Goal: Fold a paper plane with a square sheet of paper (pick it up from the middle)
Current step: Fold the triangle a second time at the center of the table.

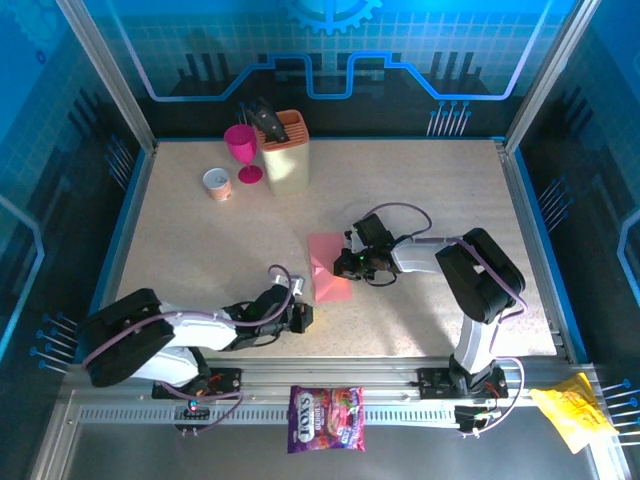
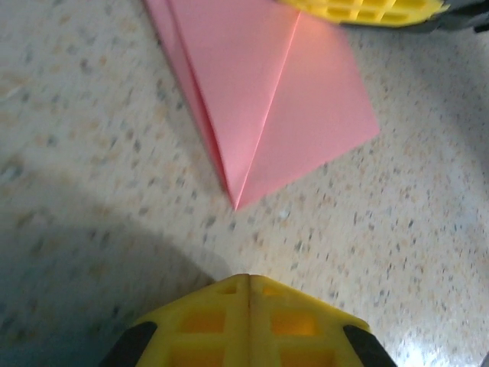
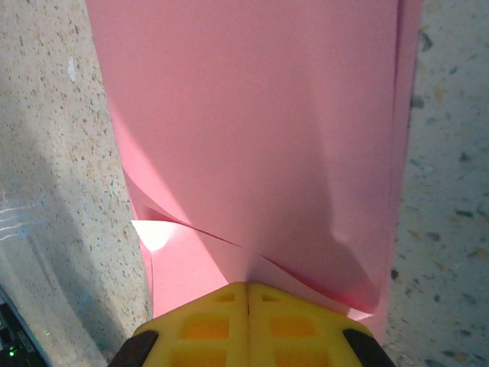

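The pink sheet of paper (image 1: 328, 268) lies mid-table, partly folded, with a diagonal crease running from its near left corner. My left gripper (image 1: 300, 316) is shut and holds nothing; its yellow fingertips (image 2: 229, 294) hover just short of that corner. My right gripper (image 1: 349, 263) is shut, with its tips (image 3: 247, 287) pressed against the paper (image 3: 252, 130) at its right side. There a flap edge lifts and curls over the layer below. One right finger (image 2: 367, 9) also sits on the paper's far edge in the left wrist view.
A beige knife block (image 1: 285, 152), a magenta goblet (image 1: 242, 150) and a small cup (image 1: 217, 183) stand at the back left. A purple candy bag (image 1: 326, 418) and a yellow wrapper (image 1: 572, 412) lie on the front rail, off the tabletop.
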{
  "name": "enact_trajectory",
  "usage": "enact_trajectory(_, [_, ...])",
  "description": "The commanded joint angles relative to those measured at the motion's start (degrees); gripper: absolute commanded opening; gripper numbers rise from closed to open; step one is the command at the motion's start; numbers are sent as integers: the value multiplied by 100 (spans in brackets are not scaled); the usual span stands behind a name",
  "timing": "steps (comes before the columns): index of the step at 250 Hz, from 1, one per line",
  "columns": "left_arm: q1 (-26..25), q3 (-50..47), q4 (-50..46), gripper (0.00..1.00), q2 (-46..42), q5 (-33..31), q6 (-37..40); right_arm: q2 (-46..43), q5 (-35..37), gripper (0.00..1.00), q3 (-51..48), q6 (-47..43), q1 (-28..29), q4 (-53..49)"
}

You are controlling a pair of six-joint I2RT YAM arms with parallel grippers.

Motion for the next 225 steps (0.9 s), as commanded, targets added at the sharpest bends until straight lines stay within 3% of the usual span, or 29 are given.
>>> enact_trajectory(1, [6,71,-1820,0,-520,-107,-45,320,574,0,-305,25,-107,-410])
enact_trajectory(35, [546,672,-2010,0,-862,138,417,379,479,0,-333,4,-98,-346])
enact_trajectory(75, [1204,1454,-1919,0,-245,761,975,504,421,0,-323,22,-63,-279])
enact_trajectory(145, [1352,2359,-1538,0,1110,1194,1386,470,423,0,-397,87,-37,-212])
enact_trajectory(225, [1614,2653,-1273,0,1731,1142,1448,487,397,0,-452,92,-19,-158])
